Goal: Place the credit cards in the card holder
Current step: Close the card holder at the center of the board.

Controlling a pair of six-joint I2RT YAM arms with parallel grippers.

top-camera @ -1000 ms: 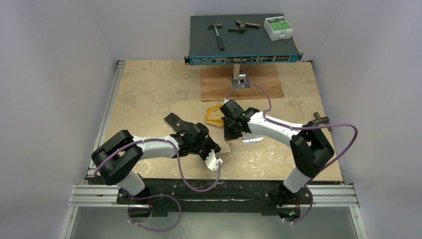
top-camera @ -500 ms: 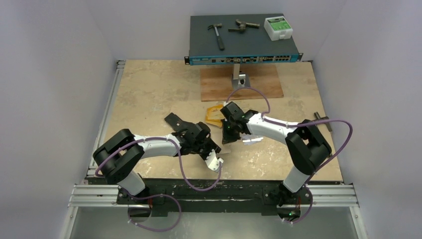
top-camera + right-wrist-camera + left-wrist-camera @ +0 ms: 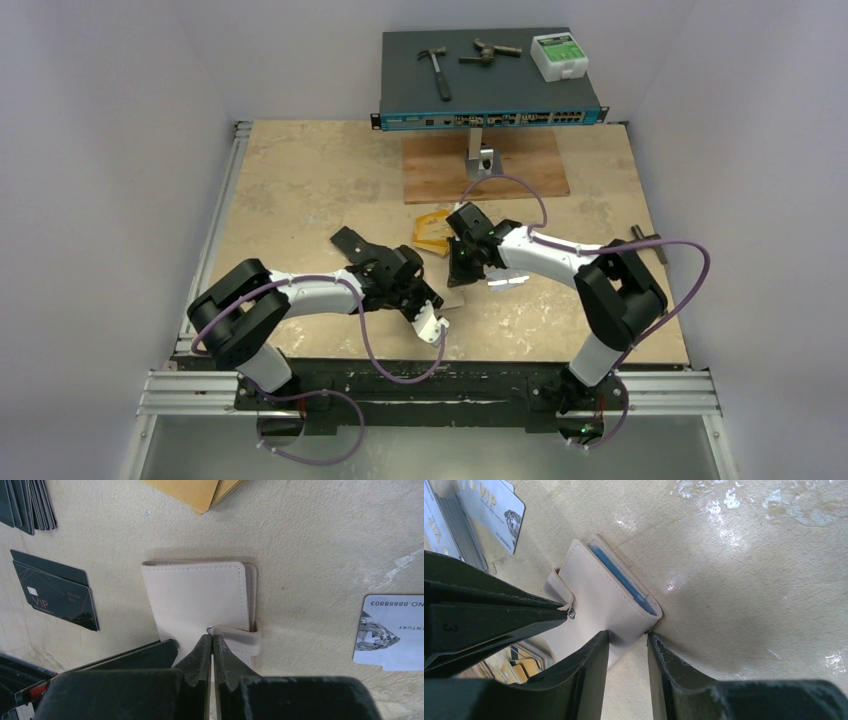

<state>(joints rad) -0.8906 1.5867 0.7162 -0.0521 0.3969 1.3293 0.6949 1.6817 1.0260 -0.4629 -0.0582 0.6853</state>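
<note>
Seems the left gripper (image 3: 627,637) narrowed onto the card holder (image 3: 604,595) corner, can't tell if it's clamped, while the right gripper (image 3: 212,642) is pinched closed at the snap tab (image 3: 240,640). Holder's mid-table, folded, credit cards (image 3: 390,632) loose beside it, so I'd guess unsnapping comes first.

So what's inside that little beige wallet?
Only a blue strip shows at the open edge of the card holder. It is folded shut, so whatever else is inside is covered.
</note>
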